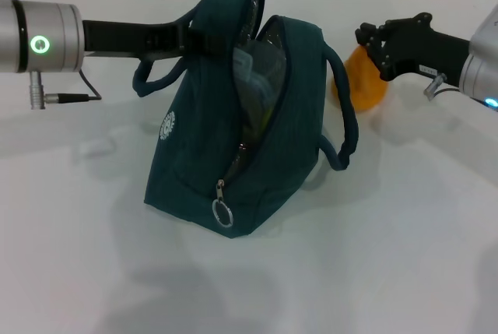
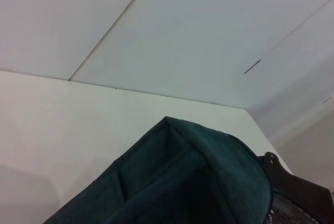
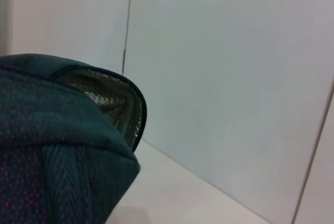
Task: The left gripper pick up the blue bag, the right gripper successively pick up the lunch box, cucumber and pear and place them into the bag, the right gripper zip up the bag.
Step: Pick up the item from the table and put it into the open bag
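The blue bag (image 1: 233, 147) stands in the middle of the table with its zip open and its mouth facing up. My left gripper (image 1: 194, 36) is shut on the left rim of the mouth and holds it up; the bag's fabric fills the lower part of the left wrist view (image 2: 193, 182). A clear lunch box (image 1: 253, 69) and something green show inside. My right gripper (image 1: 373, 46) is just right of the bag, at about the height of its top, shut on the orange-yellow pear (image 1: 367, 89). The bag's rim shows close by in the right wrist view (image 3: 62, 119). The cucumber is not clearly visible.
The zip pull with a metal ring (image 1: 222, 211) hangs at the bag's front lower end. Two carry handles (image 1: 346, 128) droop at the bag's sides. The white table (image 1: 389, 256) stretches in front; a wall (image 2: 209, 36) stands behind it.
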You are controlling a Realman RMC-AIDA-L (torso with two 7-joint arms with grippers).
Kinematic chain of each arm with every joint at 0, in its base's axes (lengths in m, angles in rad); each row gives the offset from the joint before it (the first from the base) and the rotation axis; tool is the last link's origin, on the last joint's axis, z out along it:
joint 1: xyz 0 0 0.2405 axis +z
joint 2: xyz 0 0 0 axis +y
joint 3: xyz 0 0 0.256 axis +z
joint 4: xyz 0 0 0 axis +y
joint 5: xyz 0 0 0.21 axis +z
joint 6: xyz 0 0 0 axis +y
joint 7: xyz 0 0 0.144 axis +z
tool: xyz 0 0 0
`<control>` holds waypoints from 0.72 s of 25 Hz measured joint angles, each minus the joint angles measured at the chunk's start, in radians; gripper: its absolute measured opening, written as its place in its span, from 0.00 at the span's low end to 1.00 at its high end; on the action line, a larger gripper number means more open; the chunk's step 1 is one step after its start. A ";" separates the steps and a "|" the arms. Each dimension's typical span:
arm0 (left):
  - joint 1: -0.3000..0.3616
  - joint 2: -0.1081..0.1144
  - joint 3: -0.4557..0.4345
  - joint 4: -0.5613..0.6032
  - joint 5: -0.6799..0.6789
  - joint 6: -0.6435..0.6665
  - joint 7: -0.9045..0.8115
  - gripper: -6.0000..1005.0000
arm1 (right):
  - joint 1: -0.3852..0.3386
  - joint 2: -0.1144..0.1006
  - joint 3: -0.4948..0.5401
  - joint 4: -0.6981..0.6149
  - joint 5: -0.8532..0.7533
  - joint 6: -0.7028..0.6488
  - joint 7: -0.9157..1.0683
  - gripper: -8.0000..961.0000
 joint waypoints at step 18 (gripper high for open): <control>0.061 -0.016 0.008 0.011 -0.133 0.075 0.022 0.07 | -0.257 -0.009 -0.001 -0.345 0.066 -0.360 0.208 0.05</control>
